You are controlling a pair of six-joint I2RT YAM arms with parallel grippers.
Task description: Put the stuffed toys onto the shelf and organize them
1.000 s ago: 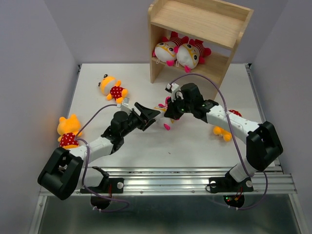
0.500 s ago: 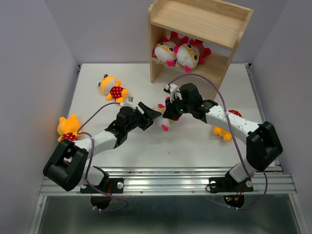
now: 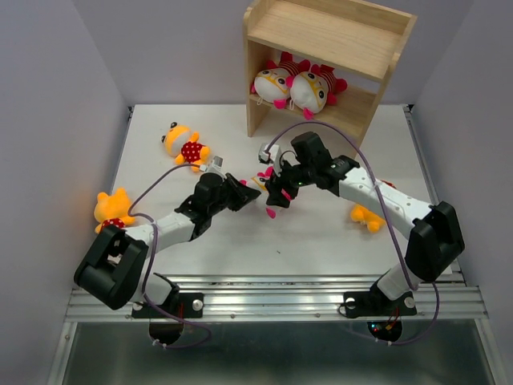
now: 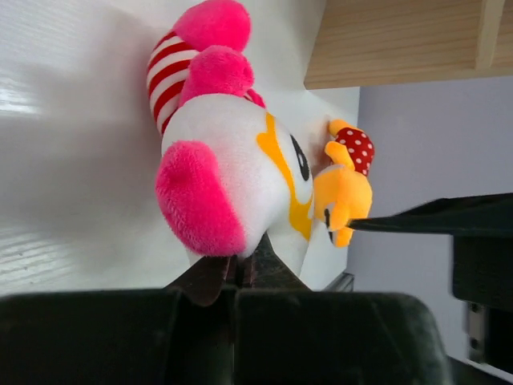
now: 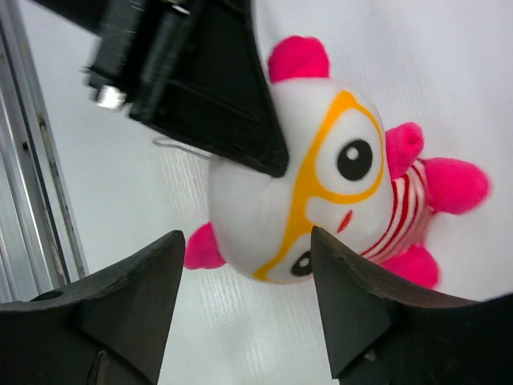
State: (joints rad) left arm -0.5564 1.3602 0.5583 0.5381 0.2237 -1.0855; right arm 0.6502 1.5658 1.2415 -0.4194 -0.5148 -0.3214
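Note:
A white-faced stuffed toy (image 4: pixel 232 176) with pink ears and a red-striped body (image 5: pixel 313 192) hangs between the two grippers near the table's middle, mostly hidden in the top view (image 3: pixel 270 210). My left gripper (image 4: pixel 240 269) is shut on the edge of its head (image 3: pixel 251 186). My right gripper (image 5: pixel 247 237) is open, one finger on each side of the toy's face (image 3: pixel 277 191). Two more striped toys (image 3: pixel 276 84) (image 3: pixel 313 90) lie on the lower tier of the wooden shelf (image 3: pixel 321 32). The shelf's upper tier is bare.
Three orange toys in red dotted bodies lie on the table: one at the back left (image 3: pixel 186 146), one at the left edge (image 3: pixel 112 210), and one (image 3: pixel 367 215) partly under the right arm. The shelf's side panel (image 3: pixel 255 88) stands just behind the grippers.
My left gripper moved in and shut on the toy's head. My right gripper, shut on the toy before, has opened and let it go.

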